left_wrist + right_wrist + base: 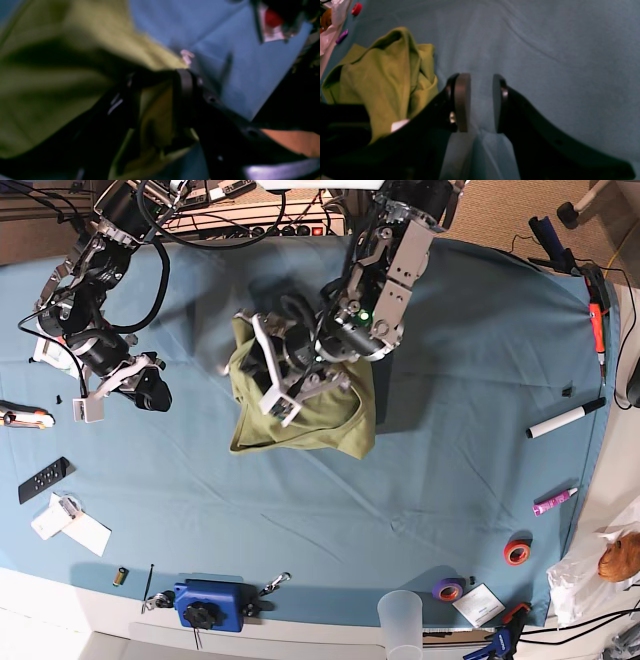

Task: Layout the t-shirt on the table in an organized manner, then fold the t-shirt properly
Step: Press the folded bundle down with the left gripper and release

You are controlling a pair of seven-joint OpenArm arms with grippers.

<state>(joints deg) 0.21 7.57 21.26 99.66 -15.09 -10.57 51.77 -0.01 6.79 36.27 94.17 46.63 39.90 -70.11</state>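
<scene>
The olive-green t-shirt (300, 425) lies bunched in a heap near the middle of the blue-teal table (450, 480). My left gripper (275, 385) is over the heap's upper left part. In the blurred left wrist view the left gripper (160, 75) is part open at a fold of the t-shirt (50, 82), with fabric between the fingers. My right gripper (155, 390) is apart from the shirt, well to its left. In the right wrist view the right gripper (481, 100) is open and empty above the table cloth (557, 50), with the t-shirt (382, 80) off to one side.
A black-and-white marker (565, 418), a pink marker (555, 500), red tape (517, 552) and purple tape (447, 588) lie at the right. A plastic cup (400, 620) and a blue device (205, 605) sit on the near white rim. A remote (45, 478) and cards (70, 525) lie at the left.
</scene>
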